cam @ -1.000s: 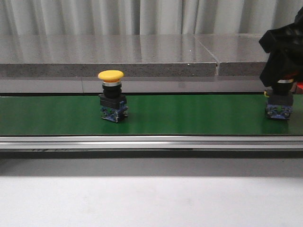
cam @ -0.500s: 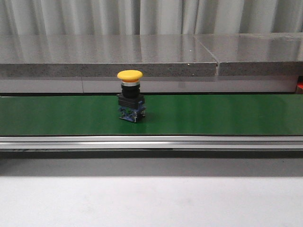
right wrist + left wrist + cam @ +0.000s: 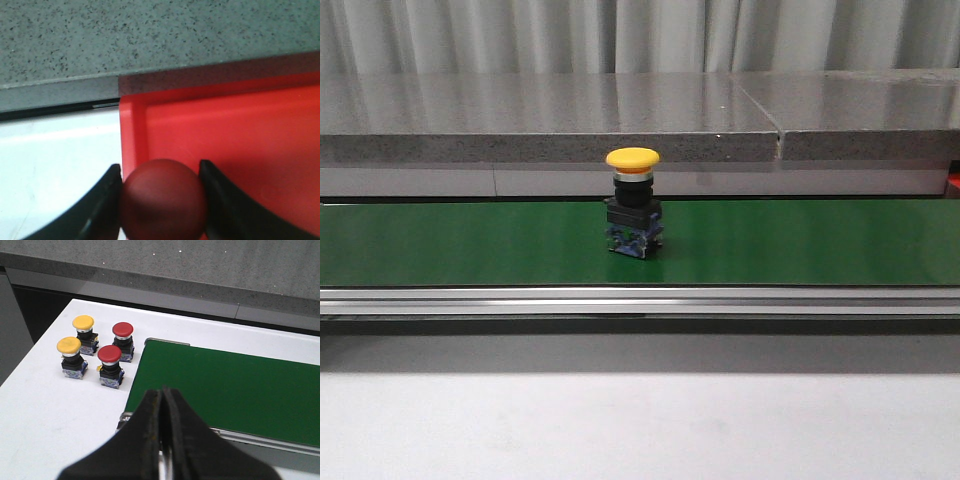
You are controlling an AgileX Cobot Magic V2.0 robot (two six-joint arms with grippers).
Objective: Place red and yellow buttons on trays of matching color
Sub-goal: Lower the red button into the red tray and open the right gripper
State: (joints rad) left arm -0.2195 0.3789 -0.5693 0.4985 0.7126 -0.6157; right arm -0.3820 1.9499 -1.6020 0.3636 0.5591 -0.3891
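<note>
The red tray [image 3: 240, 145] shows in the right wrist view and a bit at the right edge of the front view, its raised rim meeting the white worktop [image 3: 55, 160] below a speckled grey ledge [image 3: 150, 35]; the part of its floor in view is bare. The right gripper [image 3: 162, 200] has its jaws closed around a red button [image 3: 162, 200], whose domed cap sits over the tray's corner rim; whether it touches the tray cannot be told. In the front view a yellow button [image 3: 633, 215] stands upright alone near the middle of the green conveyor belt [image 3: 820, 240], with bare belt on both sides and a metal rail [image 3: 640, 300] along the near edge. The left gripper [image 3: 162, 405] hovers over the belt's end with its jaws pressed together, holding nothing. Just beside that end, on the worktop, stand two yellow buttons [image 3: 75, 347] and two red buttons [image 3: 116, 352] in a tight cluster.
</note>
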